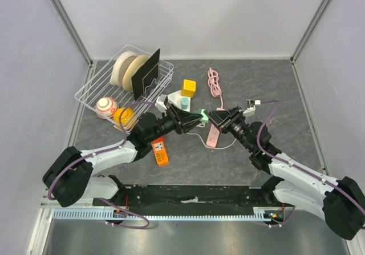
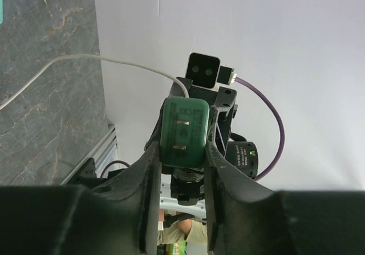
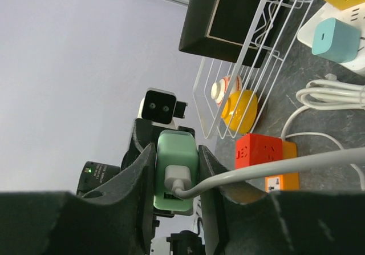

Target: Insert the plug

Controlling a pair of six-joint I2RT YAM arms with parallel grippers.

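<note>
In the air just left of the far half of the pink power strip (image 1: 214,134), the green plug adapter (image 1: 201,116) sits pinched by left gripper (image 2: 183,146) and right gripper (image 3: 177,152), both narrow on its flanks; judged light, rigid and smooth-sided, with the white cable (image 3: 274,166) dragging, so it is best held by its side faces, clear of the prongs (image 2: 181,122).

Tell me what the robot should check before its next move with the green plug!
1. Left tool grips the mint-green plastic plug: ok, fingers press both sides.
2. Right tool grips it too: ok.
3. Two metal prongs uncovered: ok, they face the left wrist camera.
4. Thin white cable free of snags: cannot tell.
5. Pink plastic power strip close by: ok, lying just below the tools.
6. Prongs aimed at its sockets: not ok, the plug is held sideways in the air.
</note>
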